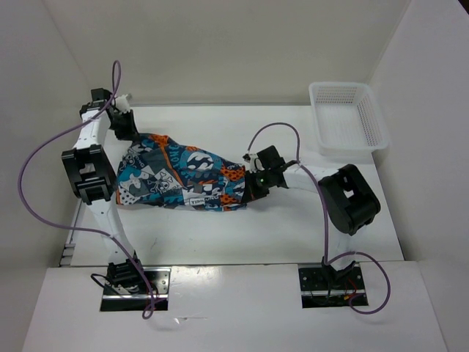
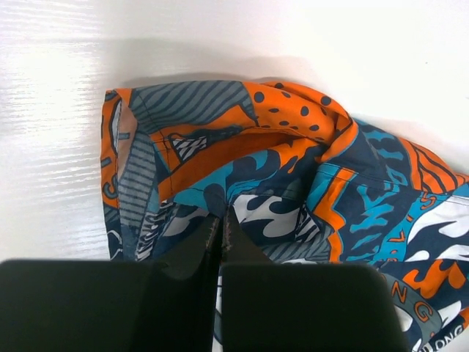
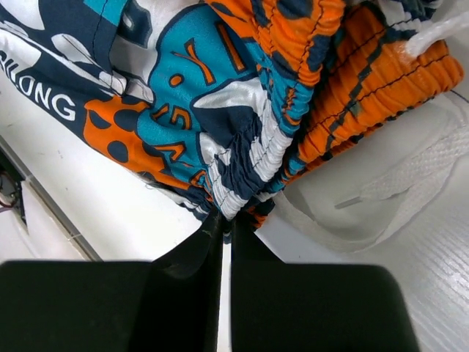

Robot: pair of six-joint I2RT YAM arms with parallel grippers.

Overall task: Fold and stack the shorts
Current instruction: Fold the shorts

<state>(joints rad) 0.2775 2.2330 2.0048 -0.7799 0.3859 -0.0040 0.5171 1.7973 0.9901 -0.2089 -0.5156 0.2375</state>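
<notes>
Your soft fabric shorts [image 1: 183, 180], printed in teal-blue, orange, white and black, lie spread across the middle of the white table [image 1: 220, 235], stretched between the two arms, with the leg end toward the left and the gathered waistband toward the right. Your left claw [image 1: 122, 126] sits at the far left end of the cloth. In the left wrist view that left claw [image 2: 221, 220] has its black fingers pressed together on the fabric near a leg opening of the shorts [image 2: 293, 183], so it is clenched on them. Your right claw [image 1: 253, 185] is at the right end. In the right wrist view the right claw [image 3: 226, 220] is pinched tight on the ribbed elastic edge of the shorts [image 3: 220, 110], where blue-and-white and orange folds bunch together at the fingertips. A white woven drawstring [image 3: 396, 183] trails loose on the table just beside that waistband. The white plastic mesh basket [image 1: 348, 117] stands at the far right corner of the table, well apart from the shorts.
</notes>
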